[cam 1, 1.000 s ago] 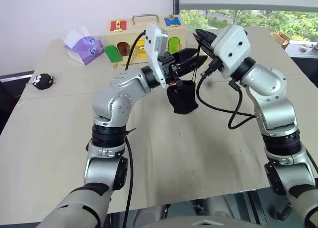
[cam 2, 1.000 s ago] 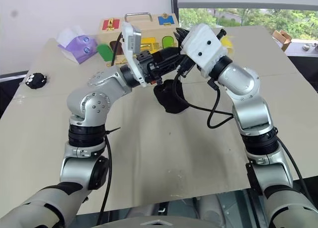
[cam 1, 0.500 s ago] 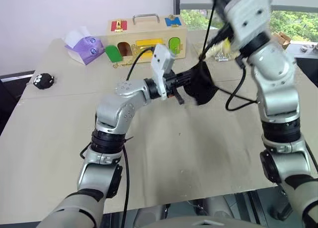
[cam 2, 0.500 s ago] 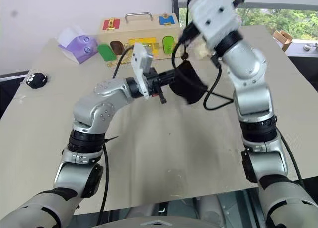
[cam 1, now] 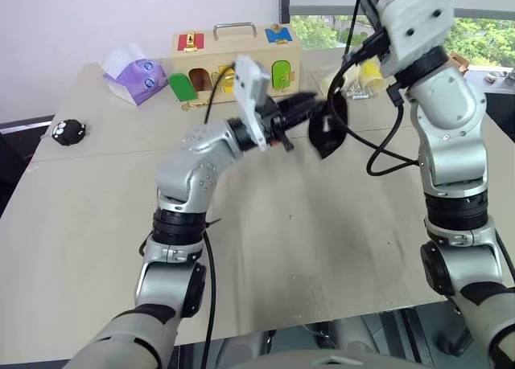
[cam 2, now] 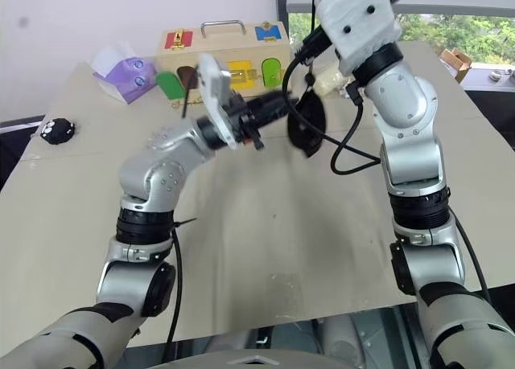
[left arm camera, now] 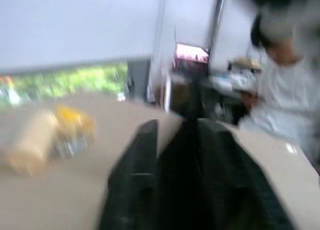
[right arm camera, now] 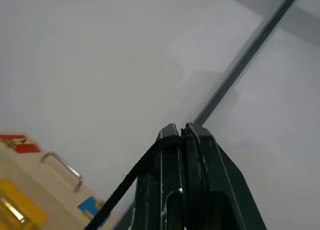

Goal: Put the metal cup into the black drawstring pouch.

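Note:
The black drawstring pouch [cam 1: 327, 131] hangs in the air above the table's far middle, on a thin black cord [right arm camera: 131, 178] that runs up to my raised right gripper [right arm camera: 181, 127]. That gripper is shut on the cord. My left gripper [cam 1: 304, 109] points right, its tip at the pouch's left side; blur hides whether it grips the fabric. The metal cup is out of view.
A wooden latch box [cam 1: 238, 59] stands at the back, with a purple tissue pack [cam 1: 133, 75] to its left. Yellow wrapped cylinders [cam 1: 364, 74] lie behind the pouch. A round black toy [cam 1: 70, 130] sits at the left edge. A person [left arm camera: 286, 84] is beyond the table.
My right arm rose and pulled the cord up, carrying the pouch up and to the right, further off the table. My left gripper stayed about where it was, still close to the pouch.

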Controlling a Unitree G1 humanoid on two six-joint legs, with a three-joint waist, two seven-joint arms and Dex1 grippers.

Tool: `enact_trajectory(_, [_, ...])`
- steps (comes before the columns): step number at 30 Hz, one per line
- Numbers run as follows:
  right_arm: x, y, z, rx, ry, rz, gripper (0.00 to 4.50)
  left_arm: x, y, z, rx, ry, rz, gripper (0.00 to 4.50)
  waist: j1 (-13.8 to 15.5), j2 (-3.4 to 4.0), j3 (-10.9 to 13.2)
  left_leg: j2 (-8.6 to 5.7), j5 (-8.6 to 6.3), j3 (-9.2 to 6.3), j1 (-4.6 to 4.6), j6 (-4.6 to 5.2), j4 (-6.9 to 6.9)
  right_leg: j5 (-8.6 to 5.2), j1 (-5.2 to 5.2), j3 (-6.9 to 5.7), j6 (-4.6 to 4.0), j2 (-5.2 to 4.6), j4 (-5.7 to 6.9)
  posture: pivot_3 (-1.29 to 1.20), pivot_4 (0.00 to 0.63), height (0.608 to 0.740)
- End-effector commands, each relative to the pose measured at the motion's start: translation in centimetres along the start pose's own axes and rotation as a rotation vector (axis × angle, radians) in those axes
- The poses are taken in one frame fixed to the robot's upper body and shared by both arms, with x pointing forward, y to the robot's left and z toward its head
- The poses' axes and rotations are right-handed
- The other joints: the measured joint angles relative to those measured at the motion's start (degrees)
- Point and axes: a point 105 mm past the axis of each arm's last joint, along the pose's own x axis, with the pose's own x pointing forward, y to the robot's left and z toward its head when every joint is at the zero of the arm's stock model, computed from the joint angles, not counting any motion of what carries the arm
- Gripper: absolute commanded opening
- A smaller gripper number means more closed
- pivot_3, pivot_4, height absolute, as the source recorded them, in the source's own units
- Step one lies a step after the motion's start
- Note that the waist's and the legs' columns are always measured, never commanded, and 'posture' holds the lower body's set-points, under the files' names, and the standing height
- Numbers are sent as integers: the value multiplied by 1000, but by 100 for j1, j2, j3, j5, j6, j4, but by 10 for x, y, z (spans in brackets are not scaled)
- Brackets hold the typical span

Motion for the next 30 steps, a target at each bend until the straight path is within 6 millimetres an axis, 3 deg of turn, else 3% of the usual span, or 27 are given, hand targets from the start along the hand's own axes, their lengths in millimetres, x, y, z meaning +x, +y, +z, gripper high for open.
enact_trajectory(1, [1,1,11,-15,-44,21,0,3,-12,28,41,-118,-54,1685,1,0,0,0,0,0,0,0,0,0,0,0,0,0,-1,0,150,740])
enact_trajectory(8, [1,8,15,8,-58,45,0,0,-33,7,4,-16,-168,1685,-9,0,0,-1,0,0,0,0,0,0,0,1,0,3,0,0,150,740])
enact_trajectory(15, [7,9,32,57,-106,44,0,0,-18,-15,-1,72,-98,1685,-2,0,0,0,0,-2,1,0,1,1,0,-1,0,11,3,0,150,740])
enact_trajectory(20, [8,15,35,77,-115,62,0,5,-14,-14,19,52,-80,1685,-1,0,0,-1,0,-2,0,0,1,0,0,-2,0,10,0,0,150,740])
enact_trajectory(26, [6,19,33,73,-108,79,0,9,2,9,18,-73,8,1685,-4,0,0,-1,0,-1,1,0,1,1,0,-1,0,7,1,0,150,740])
enact_trajectory(30, [6,21,32,73,-105,88,0,8,4,1,32,-35,12,1685,-2,0,0,0,0,-2,1,0,0,1,0,-2,0,9,3,0,150,740])
